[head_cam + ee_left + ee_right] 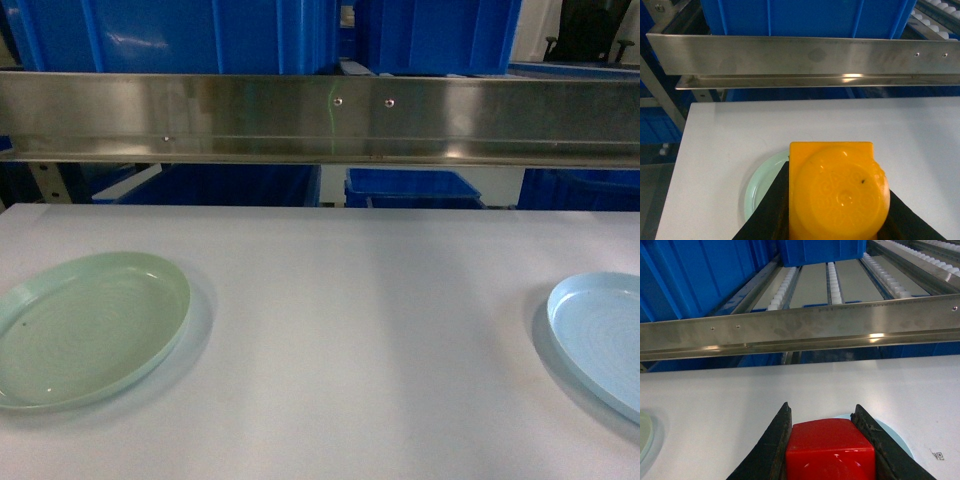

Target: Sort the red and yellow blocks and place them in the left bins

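In the left wrist view, my left gripper (836,180) is shut on a glossy orange-yellow block (835,200), with a black finger against each side. It hangs over the pale green plate (762,185). The right wrist view has my right gripper (822,412) shut on a red block (830,447) above the pale blue plate (890,435). Large blue bins (170,35) stand on the rack behind the table, with one straight ahead of the left gripper (805,17). Neither gripper shows in the head view.
A steel rail (320,115) runs across the far edge of the white table (360,330). The green plate (85,325) lies at the left and the blue plate (600,335) at the right. Roller tracks (832,277) lie behind the rail.
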Tool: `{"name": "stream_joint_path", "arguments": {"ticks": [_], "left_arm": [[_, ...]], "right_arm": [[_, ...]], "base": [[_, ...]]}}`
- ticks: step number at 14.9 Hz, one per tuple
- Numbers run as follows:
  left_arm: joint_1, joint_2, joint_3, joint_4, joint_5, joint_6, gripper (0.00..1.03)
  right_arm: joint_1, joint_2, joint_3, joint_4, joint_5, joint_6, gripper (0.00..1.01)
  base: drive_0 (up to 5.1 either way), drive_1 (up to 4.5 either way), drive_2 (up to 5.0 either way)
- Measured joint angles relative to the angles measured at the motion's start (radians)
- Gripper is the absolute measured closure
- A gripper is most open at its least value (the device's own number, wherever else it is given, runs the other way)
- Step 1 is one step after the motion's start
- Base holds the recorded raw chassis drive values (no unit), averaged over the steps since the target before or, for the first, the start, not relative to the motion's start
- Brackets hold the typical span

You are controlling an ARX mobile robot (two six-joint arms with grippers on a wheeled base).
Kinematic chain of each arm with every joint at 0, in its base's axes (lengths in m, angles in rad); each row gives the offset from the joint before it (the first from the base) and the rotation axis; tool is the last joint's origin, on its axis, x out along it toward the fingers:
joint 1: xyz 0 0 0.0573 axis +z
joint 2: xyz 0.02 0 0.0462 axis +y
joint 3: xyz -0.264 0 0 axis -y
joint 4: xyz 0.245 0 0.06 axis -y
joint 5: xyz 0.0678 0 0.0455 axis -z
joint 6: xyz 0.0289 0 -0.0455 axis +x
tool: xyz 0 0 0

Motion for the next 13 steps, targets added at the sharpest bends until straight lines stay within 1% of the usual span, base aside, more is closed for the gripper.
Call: {"name": "stream_joint_path", "arguments": {"ticks": [3, 13], "left_arm": [[-0.003, 0.0, 0.0, 0.016, 0.005, 0.0, 0.76], [-0.003, 0.0, 0.0, 0.016, 0.005, -0.001, 0.76]], "right_arm": [[0.013, -0.019, -0.004, -0.002, -0.005, -0.004, 0.73], [0.013, -0.02, -0.005, -0.002, -0.005, -0.005, 0.73]], "base": [[0.0, 0.0, 0.0], [0.0, 0.0, 0.0]]}}
